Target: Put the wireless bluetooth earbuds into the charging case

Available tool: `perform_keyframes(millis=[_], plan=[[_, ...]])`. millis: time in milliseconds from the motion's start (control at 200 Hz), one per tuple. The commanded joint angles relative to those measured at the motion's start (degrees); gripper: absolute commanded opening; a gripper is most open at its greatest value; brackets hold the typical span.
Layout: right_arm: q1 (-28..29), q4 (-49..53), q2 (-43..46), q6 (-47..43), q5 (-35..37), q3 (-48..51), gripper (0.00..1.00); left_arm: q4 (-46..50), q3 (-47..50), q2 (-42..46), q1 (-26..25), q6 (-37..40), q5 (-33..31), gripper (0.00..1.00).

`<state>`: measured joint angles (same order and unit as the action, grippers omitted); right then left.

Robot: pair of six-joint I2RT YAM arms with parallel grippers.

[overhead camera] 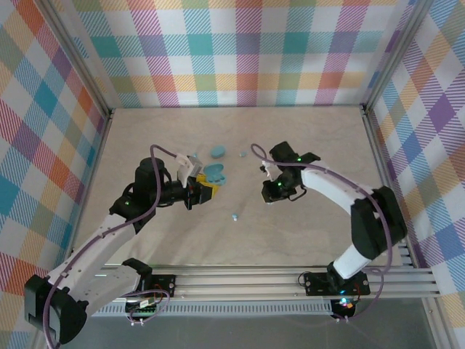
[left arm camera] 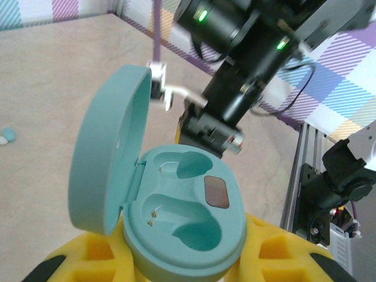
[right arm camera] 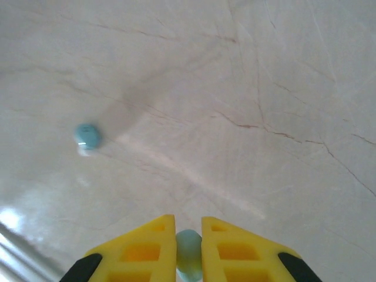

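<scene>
The pick-up looks done; carrying the bud to the case comes next. The right fingers (right arm camera: pixel 167 232) pinch a small teal earbud (right arm camera: pixel 188 251) at their tips, above the counter (right arm camera: pixel 264 88). The left fingers (left arm camera: pixel 267 249) clamp the open case (left arm camera: pixel 188 217), its lid tipped back and both wells empty. From above, earbud and case seem near but apart. The next move calls for lining the earbud up over a well. A second earbud (right arm camera: pixel 87 135) lies loose on the counter.
</scene>
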<state>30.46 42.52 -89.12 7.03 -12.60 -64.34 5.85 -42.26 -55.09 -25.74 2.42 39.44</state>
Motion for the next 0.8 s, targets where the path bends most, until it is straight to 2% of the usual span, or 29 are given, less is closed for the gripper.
perform_keyframes(millis=[0, 200, 365, 495, 795], plan=[[0.47, 1.44, 6.3, 1.11, -7.77, -2.61, 0.12, -2.21, -1.98, -1.53, 0.34, 1.01, 2.52, 0.0], [5.52, 2.4, 12.41, 0.45, -10.07, -8.12, 0.09, -4.54, -1.77, -4.16, 0.34, 1.35, 3.49, 0.0], [7.71, -1.54, 14.11, 1.56, -17.18, -12.04, 0.09, -5.21, -1.88, -5.54, 0.34, 1.74, 5.16, 0.0], [8.29, -5.4, 12.83, 3.58, -21.9, -14.15, 0.09, -5.43, -1.77, -5.75, 0.34, 2.78, 5.9, 0.0], [8.56, -7.19, 8.14, 4.98, -22.92, -16.71, 0.09, -8.72, -0.01, -5.8, 0.34, 4.71, 8.04, 0.0]])
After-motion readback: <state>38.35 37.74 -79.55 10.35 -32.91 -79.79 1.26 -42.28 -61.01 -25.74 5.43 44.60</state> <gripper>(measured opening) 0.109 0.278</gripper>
